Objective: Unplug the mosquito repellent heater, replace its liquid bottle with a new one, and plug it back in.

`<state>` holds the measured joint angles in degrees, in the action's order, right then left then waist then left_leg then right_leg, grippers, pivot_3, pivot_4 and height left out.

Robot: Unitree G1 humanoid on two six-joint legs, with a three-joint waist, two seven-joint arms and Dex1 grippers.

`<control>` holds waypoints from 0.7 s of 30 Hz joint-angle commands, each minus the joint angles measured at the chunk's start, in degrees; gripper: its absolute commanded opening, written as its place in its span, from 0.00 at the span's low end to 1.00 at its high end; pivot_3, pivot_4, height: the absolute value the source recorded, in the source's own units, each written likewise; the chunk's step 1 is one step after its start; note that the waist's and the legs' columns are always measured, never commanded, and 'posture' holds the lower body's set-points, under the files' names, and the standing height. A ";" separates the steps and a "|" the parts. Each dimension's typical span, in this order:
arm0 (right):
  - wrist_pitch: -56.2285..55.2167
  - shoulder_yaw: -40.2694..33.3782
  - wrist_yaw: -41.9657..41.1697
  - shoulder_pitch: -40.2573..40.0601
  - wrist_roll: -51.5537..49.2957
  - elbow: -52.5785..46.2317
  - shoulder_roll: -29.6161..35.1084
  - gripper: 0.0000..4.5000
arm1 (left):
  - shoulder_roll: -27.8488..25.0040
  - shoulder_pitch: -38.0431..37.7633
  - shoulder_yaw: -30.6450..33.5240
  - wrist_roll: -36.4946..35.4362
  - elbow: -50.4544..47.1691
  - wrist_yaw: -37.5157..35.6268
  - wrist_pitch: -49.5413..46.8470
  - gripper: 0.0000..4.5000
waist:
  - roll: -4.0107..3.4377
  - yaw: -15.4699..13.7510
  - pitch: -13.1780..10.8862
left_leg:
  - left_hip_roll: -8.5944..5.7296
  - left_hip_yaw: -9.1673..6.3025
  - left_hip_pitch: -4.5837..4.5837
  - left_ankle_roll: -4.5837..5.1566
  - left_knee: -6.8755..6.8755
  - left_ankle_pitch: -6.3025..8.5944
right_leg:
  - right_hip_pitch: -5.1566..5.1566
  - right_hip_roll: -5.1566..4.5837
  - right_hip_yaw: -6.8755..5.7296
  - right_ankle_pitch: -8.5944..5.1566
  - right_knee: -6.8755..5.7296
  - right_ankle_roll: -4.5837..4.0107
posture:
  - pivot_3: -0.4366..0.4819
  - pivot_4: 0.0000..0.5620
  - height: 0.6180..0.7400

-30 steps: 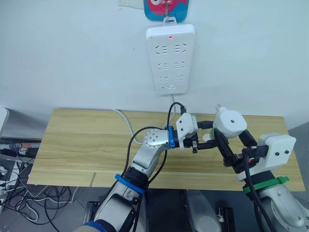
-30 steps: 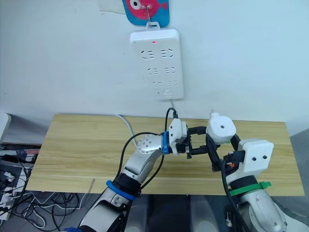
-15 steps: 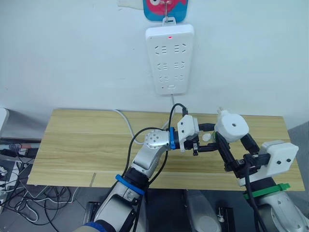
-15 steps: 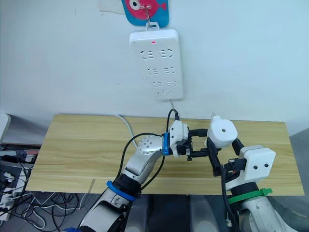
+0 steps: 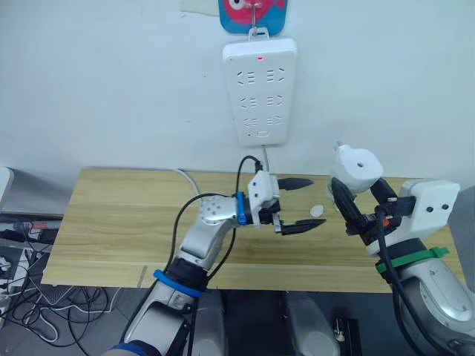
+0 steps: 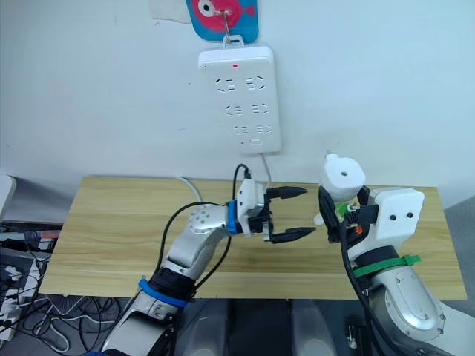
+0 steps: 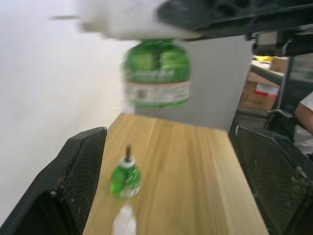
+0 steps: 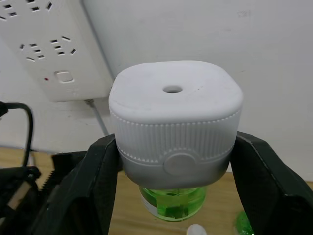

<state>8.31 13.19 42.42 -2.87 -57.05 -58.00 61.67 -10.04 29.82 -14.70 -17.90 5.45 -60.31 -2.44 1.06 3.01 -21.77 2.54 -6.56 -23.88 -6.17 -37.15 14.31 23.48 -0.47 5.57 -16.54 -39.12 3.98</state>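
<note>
My right gripper (image 5: pixel 359 194) is shut on the mosquito repellent heater (image 5: pixel 357 170), a white rounded cube held up above the table's right side. A green liquid bottle (image 8: pixel 170 201) hangs screwed in beneath the heater (image 8: pixel 174 122); the left wrist view shows this bottle (image 7: pixel 156 74) too. My left gripper (image 5: pixel 307 203) is open and empty, a short way left of the heater. Another green bottle (image 7: pixel 124 179) with a bare wick stands on the table beyond the left gripper, with a white cap (image 5: pixel 318 211) lying beside it.
A white power strip (image 5: pixel 260 91) with a red light hangs on the wall above the wooden table (image 5: pixel 126 215), its cable running down onto the table. Cables (image 5: pixel 22 285) lie on the floor at the left.
My left gripper has let go under the heater, drawn back to the left and opened wide. The right gripper has raised the heater slightly toward the wall.
</note>
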 commanded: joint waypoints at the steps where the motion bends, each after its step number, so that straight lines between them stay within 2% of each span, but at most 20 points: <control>1: -1.66 -2.25 -3.07 0.32 -1.34 -2.00 3.00 0.65 | -2.76 -1.91 2.73 -3.75 -7.68 -1.40 -1.00 0.99 | 0.01 0.02 0.09 | 0.00 0.00 0.00 -0.01 0.00 -0.01 | 0.00 0.00 0.00 0.00 0.00 0.00 | 0.44 0.59 1.00; 5: -2.63 -0.68 -7.57 1.99 -0.97 -2.00 5.30 0.65 | -5.82 -3.15 6.64 -7.36 -11.60 -1.64 -1.41 0.99 | 0.00 -0.04 0.30 | 0.03 -0.02 0.01 -0.03 0.02 -0.02 | 0.00 0.00 -0.04 0.00 0.00 0.00 | 0.45 0.59 1.00; 12: 0.69 3.79 -10.12 8.74 0.86 -2.00 1.56 0.65 | -9.30 -2.71 12.33 -10.24 -12.75 0.05 -2.31 0.99 | 0.02 -0.18 0.82 | 0.03 -0.01 0.00 -0.03 0.03 -0.02 | 0.00 0.00 -0.04 0.00 0.04 0.00 | 0.49 0.57 1.00; 16: 1.66 3.43 -11.04 9.53 1.33 -2.00 -0.55 0.65 | -11.95 -0.14 15.24 -12.35 -12.14 1.47 -6.36 0.99 | 0.04 -0.67 0.86 | 0.02 -0.02 -0.01 -0.03 0.02 -0.02 | 0.01 -0.01 -0.05 0.00 0.03 0.00 | 0.52 0.58 1.00; 21: 2.79 2.25 -13.94 9.81 1.72 -2.00 -1.92 0.65 | -14.11 6.64 16.32 -13.53 -5.10 -2.04 -8.30 0.99 | 0.04 -1.33 0.86 | 0.02 -0.02 0.00 -0.03 0.03 -0.02 | 0.02 0.00 -0.06 0.00 0.03 -0.01 | 0.55 0.60 1.00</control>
<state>11.32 16.95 29.84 6.58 -56.33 -57.92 60.17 -23.67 34.62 0.51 -30.53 -1.31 -61.16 -10.98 1.11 1.68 -20.91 2.54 -6.57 -23.87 -6.20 -37.12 14.29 23.50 -0.48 5.51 -16.54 -39.10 3.98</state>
